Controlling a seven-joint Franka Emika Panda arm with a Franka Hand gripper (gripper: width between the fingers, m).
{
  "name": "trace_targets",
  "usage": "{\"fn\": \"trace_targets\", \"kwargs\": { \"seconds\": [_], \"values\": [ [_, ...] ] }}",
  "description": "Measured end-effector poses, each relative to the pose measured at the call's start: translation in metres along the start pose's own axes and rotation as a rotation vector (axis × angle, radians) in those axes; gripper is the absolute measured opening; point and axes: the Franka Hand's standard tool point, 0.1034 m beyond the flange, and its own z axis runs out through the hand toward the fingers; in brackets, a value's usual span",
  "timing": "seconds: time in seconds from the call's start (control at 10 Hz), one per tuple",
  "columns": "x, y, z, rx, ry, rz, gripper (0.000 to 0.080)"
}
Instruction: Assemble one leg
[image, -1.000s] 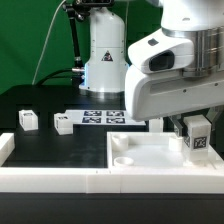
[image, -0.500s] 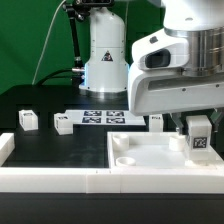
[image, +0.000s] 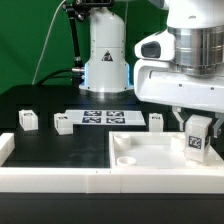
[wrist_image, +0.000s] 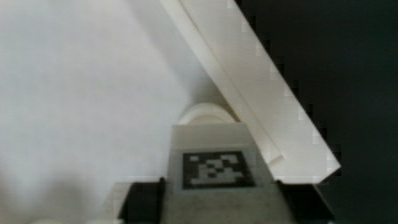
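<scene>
My gripper (image: 197, 126) is shut on a white leg (image: 197, 137) with a black-and-white tag, holding it upright over the near right corner of the large white square panel (image: 150, 150). In the wrist view the leg (wrist_image: 217, 160) sits between my dark fingers (wrist_image: 148, 200), its top pointing at a round corner socket (wrist_image: 210, 110) beside the panel's raised edge (wrist_image: 267, 90). Three more legs stand on the black table: one (image: 27, 119) at the exterior view's left, one (image: 64, 124) beside it, and one (image: 156, 121) behind the panel.
The marker board (image: 105, 117) lies flat in front of the robot base (image: 104, 60). A white rail (image: 60, 178) runs along the front edge, with a raised end (image: 5, 148) at the exterior view's left.
The arm has shifted slightly to the exterior view's right. The held leg stays near the panel's near right corner.
</scene>
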Motion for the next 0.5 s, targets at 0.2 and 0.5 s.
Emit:
{"fn": "trace_targets", "kwargs": {
  "seconds": [0.2, 0.5],
  "values": [
    [0.0005, -0.0019, -0.0002, 0.005, 0.010, 0.178, 0.0292],
    [-0.0018, -0.0041, 0.0007, 0.003, 0.018, 0.432, 0.0292]
  ]
}}
